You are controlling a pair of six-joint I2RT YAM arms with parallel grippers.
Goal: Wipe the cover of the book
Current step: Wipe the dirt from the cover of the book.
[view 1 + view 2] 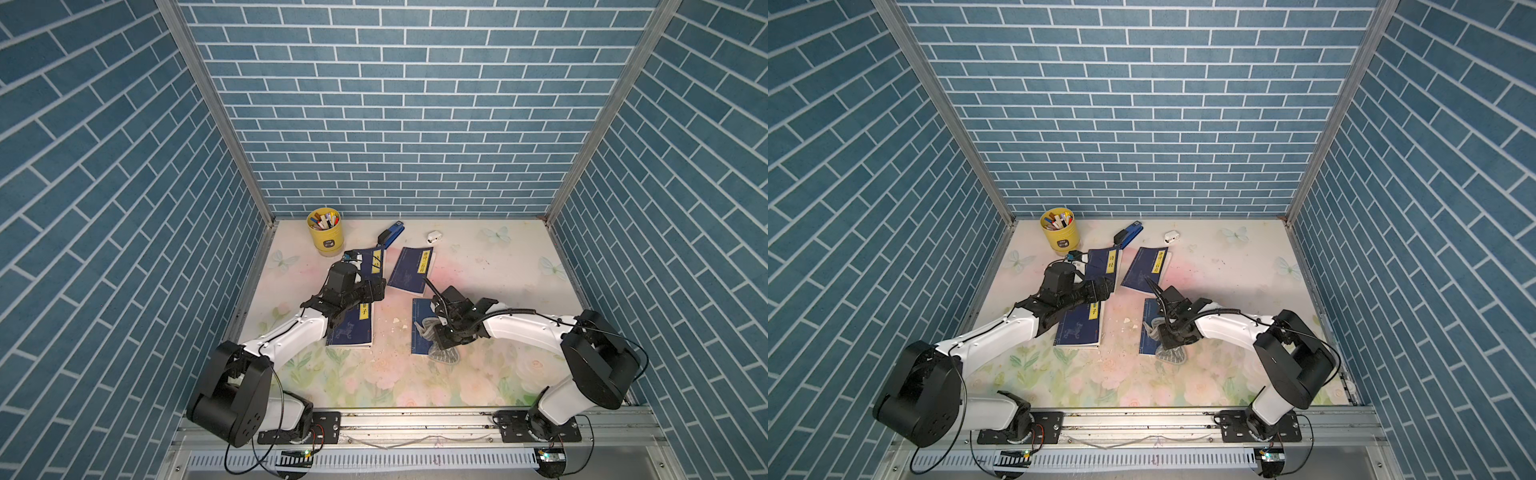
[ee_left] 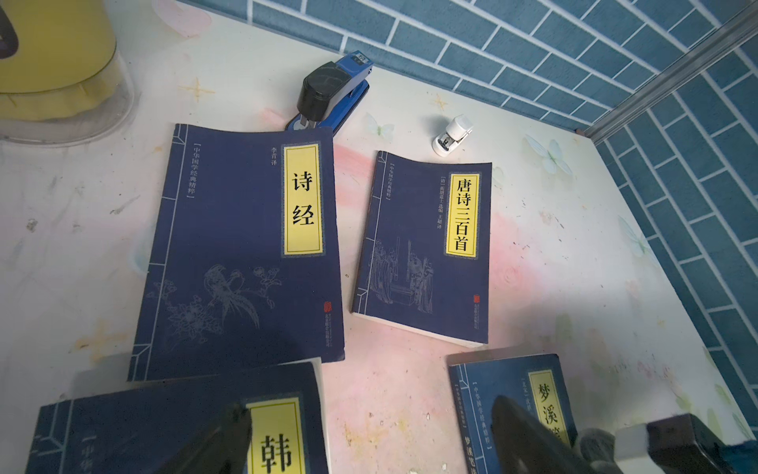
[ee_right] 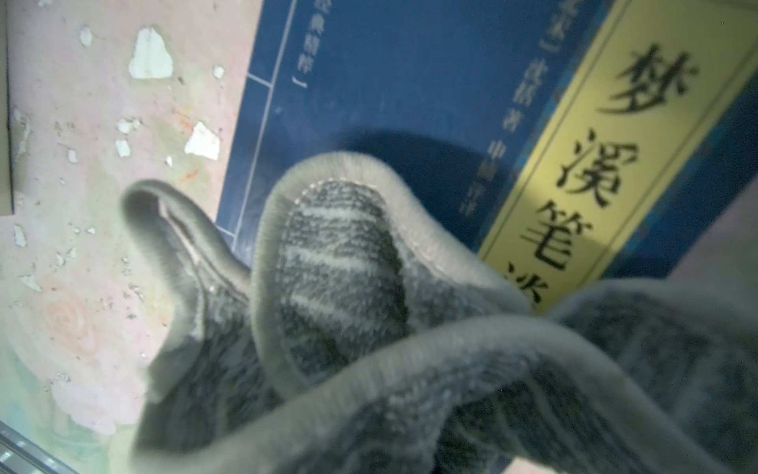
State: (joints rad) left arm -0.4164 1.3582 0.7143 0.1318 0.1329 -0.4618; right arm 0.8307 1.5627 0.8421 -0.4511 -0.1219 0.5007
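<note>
Book (image 3: 389,82) flat on bench (image 1: 478,374), near its front edge, right of middle; striped cloth (image 3: 340,254) bunched over its near half, pinched in the closed right fingers (image 1: 444,341). Left fingers (image 2: 521,431) spread wide, empty, above the neighbouring book (image 1: 353,332), holding nothing down. Risk: unpinned book may slide with the cloth's drag toward the flakes (image 3: 151,53) beside it, or bunched cloth skips patches.
</note>
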